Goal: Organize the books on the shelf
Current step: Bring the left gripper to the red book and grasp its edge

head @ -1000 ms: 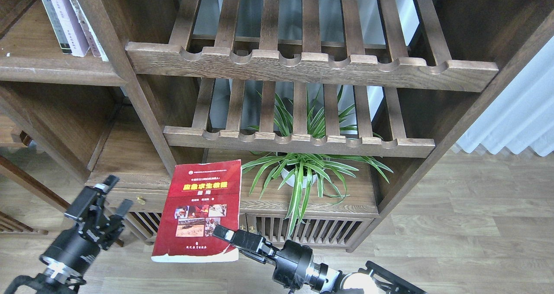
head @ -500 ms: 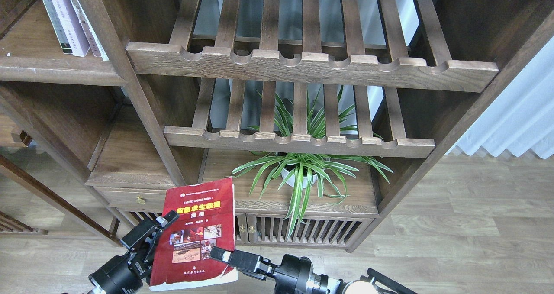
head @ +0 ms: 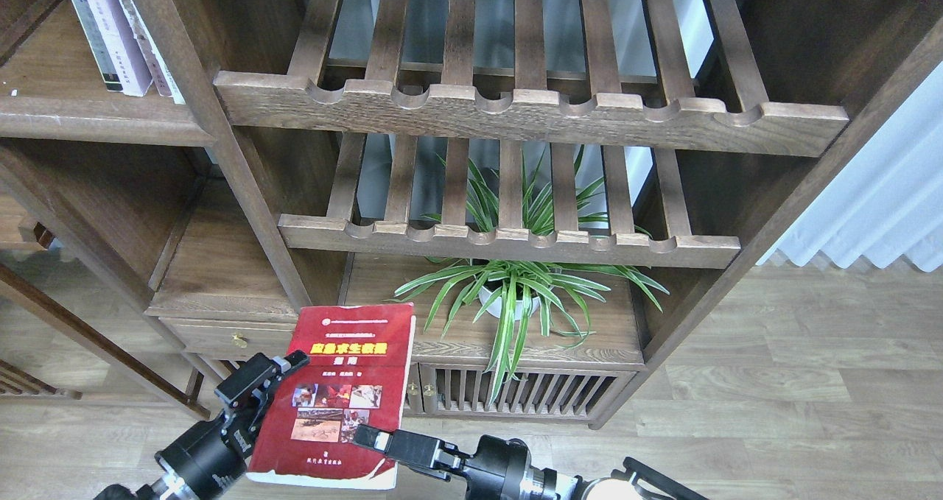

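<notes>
The red book [head: 339,389] with a yellow title and photos is held flat, cover up, low in the head view in front of the cabinet. My right gripper [head: 372,439] is shut on its lower right corner. My left gripper [head: 274,371] rests against the book's left edge; I cannot tell whether its fingers clasp the book. The solid dark-brown plank shelf [head: 88,113] is at the upper left. Pale lavender-white books [head: 118,32] stand upright on it. The black-bordered book is out of view.
Two slatted racks with notched front rails [head: 516,113] [head: 508,246] fill the middle bay. A potted spider plant [head: 516,294] stands on the cabinet top below them. A lower shelf [head: 221,279] with a drawer knob is left of the book. The wooden floor [head: 773,382] lies to the right.
My left arm swung in from the far left to the book's left edge. The book dropped a little, then rose and shifted slightly right, still held by my right gripper.
</notes>
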Motion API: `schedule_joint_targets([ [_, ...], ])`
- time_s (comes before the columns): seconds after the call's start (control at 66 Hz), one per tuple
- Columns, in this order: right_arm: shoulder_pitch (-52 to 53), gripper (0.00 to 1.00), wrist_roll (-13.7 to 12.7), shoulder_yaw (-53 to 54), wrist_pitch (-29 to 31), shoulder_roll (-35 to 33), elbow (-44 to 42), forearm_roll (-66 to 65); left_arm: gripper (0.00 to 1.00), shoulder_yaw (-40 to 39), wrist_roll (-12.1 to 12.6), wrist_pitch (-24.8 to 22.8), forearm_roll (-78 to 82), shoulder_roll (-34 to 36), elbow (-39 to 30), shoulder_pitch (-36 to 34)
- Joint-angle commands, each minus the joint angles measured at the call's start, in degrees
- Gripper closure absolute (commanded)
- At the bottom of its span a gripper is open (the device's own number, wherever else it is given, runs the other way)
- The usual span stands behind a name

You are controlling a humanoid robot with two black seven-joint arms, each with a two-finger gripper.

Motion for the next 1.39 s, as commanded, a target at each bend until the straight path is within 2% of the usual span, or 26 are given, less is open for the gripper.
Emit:
schedule_joint_targets([
  [0.0, 0.0, 0.95, 0.1, 0.1, 0.0, 0.0, 0.0, 0.0, 0.30, 4.6, -0.1, 0.0, 0.0, -0.4, 0.0, -0.4],
  [0.045, 0.0, 0.95, 0.0, 0.1, 0.0, 0.0, 0.0, 0.0, 0.28, 4.2, -0.1, 0.0, 0.0, -0.4, 0.0, -0.4],
  [0.182, 0.3, 0.95, 0.0, 0.5, 0.0, 0.0, -0.4, -0.1, 0.14, 3.7, -2.3, 0.0, 0.0, 0.5, -0.1, -0.4],
  [0.333, 1.1, 0.95, -2.4, 1.3, 0.0, 0.0, -0.6, 0.2, 0.06, 4.7, -2.9, 0.0, 0.0, 4.7, -0.3, 0.3],
  [0.545, 2.5, 0.95, -5.4, 1.3, 0.0, 0.0, -0.6, 0.4, 0.05, 4.8, -3.6, 0.0, 0.0, 8.0, -2.1, 1.1],
  [0.636, 2.6, 0.95, -6.4, 1.3, 0.0, 0.0, -0.6, 0.4, 0.05, 4.8, -5.6, 0.0, 0.0, 9.4, -3.6, 0.8],
  [0.848, 3.0, 0.95, -6.5, 1.4, 0.0, 0.0, -0.6, 0.5, 0.05, 4.8, -9.5, 0.0, -0.1, 13.6, -4.3, 0.5],
  [1.379, 2.8, 0.94, -7.5, 0.8, 0.0, 0.0, -0.3, 0.4, 0.09, 10.5, -9.6, 0.0, 0.1, 13.6, -5.4, -3.2],
])
